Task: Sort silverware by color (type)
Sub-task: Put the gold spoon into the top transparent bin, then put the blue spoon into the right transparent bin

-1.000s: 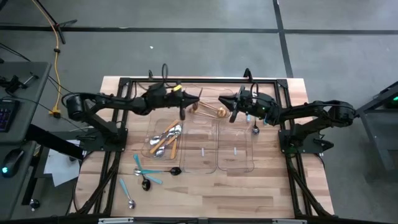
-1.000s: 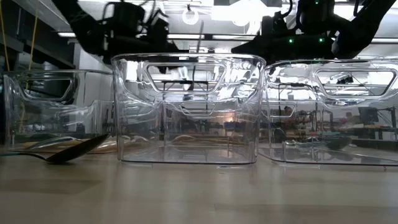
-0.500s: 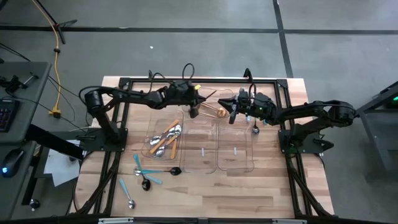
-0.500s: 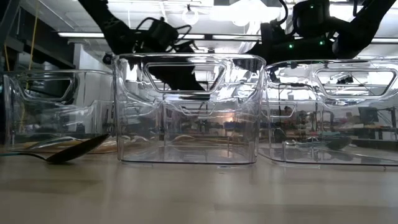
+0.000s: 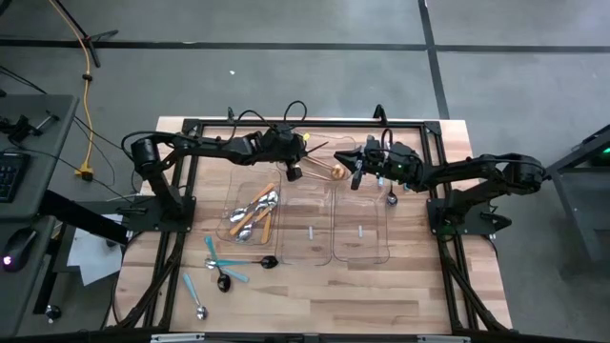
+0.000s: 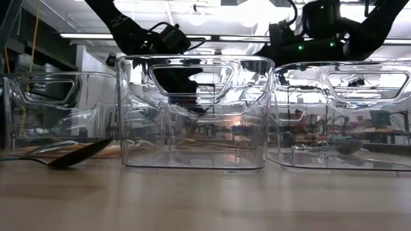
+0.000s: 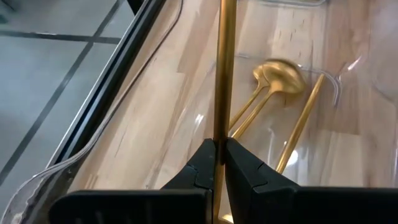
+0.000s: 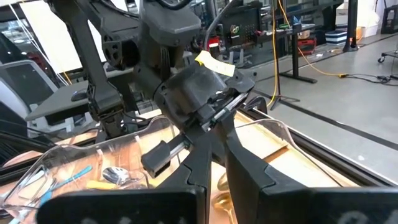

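Observation:
My left gripper is over the far clear tray, tipped down and shut on an all-gold piece of silverware. More gold pieces lie flat on that tray's floor. My right gripper hovers level just to the right of this tray, its fingers shut with nothing seen between them. Orange-handled spoons lie in the near left tray. Teal and light-blue pieces lie on the table's near left part. My left gripper pinches the gold piece's thin handle between its two fingers. The handle runs along the fingers, reaches far back between them and sticks straight out past their tips. The fingers slant down from the table's left. The handle's far end is out of frame.
Two more clear trays stand side by side near the table's middle. A spoon lies under my right arm. A dark spoon rests on the wood at the near left. A black frame runs around the table.
My left gripper has gone toward the table's right, over the far tray with the gold pieces, sinking well down and tipping its fingers downward. It has stayed shut on the gold piece throughout.

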Motion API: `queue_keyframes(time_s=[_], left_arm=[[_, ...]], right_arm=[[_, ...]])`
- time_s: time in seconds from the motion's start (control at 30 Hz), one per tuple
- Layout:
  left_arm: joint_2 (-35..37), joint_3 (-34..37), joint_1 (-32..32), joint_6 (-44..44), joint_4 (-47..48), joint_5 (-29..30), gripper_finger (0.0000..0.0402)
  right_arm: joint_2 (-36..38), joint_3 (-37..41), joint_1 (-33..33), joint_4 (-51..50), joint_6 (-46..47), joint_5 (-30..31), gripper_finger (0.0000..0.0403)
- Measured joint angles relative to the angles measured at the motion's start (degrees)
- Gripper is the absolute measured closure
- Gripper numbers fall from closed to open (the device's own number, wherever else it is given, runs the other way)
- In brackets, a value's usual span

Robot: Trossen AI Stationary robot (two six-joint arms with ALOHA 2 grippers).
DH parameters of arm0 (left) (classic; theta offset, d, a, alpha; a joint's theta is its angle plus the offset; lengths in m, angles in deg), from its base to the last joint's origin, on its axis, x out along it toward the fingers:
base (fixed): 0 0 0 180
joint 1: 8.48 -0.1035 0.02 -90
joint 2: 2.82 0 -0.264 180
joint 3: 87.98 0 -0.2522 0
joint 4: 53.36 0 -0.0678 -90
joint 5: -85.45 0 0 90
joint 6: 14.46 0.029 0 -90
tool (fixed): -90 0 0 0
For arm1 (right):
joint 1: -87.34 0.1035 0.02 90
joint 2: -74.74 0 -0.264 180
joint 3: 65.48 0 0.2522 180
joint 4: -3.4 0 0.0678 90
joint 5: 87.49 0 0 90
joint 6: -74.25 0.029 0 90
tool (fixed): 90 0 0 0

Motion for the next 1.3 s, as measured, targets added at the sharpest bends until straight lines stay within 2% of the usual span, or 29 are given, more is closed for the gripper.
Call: queue_keyframes(time_s=[0.6, 0.93, 1.3], left_arm=[[-0.2, 0.0, 1.4, 0.3, -1.0, 0.0, 0.0396], [-0.2, 0.0, 1.4, 0.2, -0.9, 0.0, 0.0365], [-0.2, 0.0, 1.4, 0.1, -0.9, 0.0, 0.036]], right_arm=[[0.0, 0.0, 0.0, 0.4, 0.0, 0.0, 0.037], [0.0, 0.0, 0.0, 0.4, 0.0, 0.0, 0.037], [0.0, 0.0, 0.0, 0.4, 0.0, 0.0, 0.037]])
